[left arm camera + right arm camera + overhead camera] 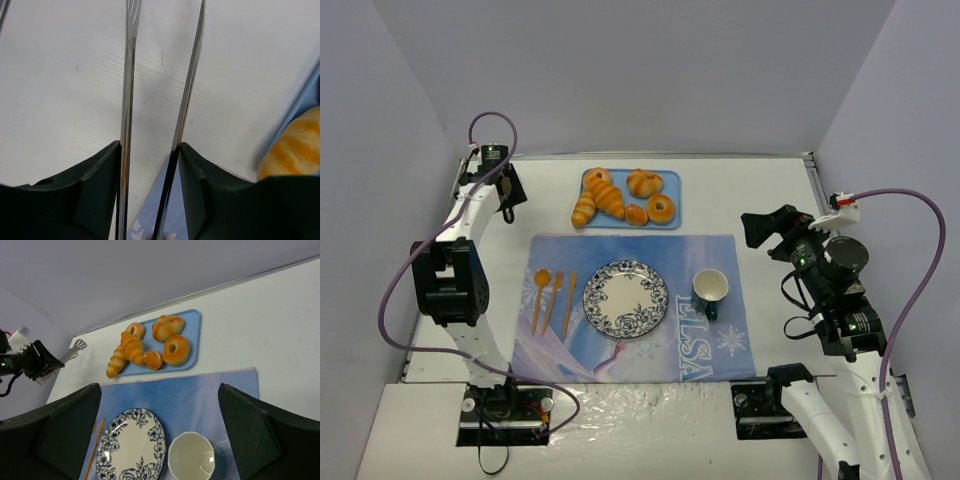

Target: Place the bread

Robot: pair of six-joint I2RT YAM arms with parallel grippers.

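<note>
Left gripper (150, 149): pressed on metal tongs (127, 100) | bread (607, 195): seen on blue tray (673, 186), near, to gripper's right | judged light, soft, easily dented; best taken gently across thick middle

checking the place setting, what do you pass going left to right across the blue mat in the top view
orange spoon → orange fork → orange knife → patterned plate → cup
</note>
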